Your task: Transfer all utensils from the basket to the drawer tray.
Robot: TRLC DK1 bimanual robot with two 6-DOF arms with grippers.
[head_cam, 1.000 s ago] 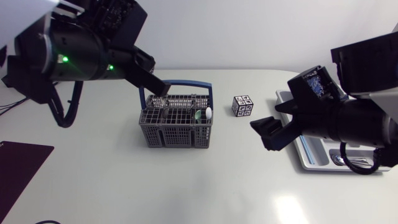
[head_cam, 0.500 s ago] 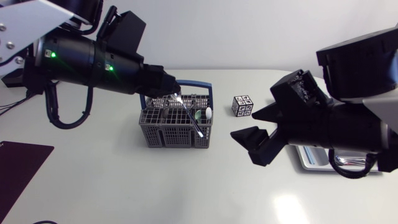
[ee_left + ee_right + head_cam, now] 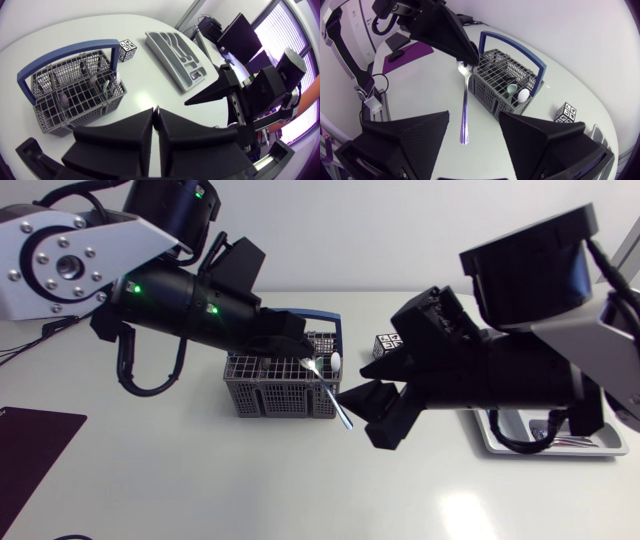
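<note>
Left gripper is clamped on what looks like a spoon, its handle hanging beside the basket. Right gripper is spread wide, near the handle's tip. A cube with black-and-white marker patterns stands between basket and drawer tray.

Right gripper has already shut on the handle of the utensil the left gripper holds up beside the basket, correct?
No: the right wrist view shows the right gripper open, its fingers spread wide and the utensil hanging clear between them. The left gripper does hold it up beside the basket.
</note>
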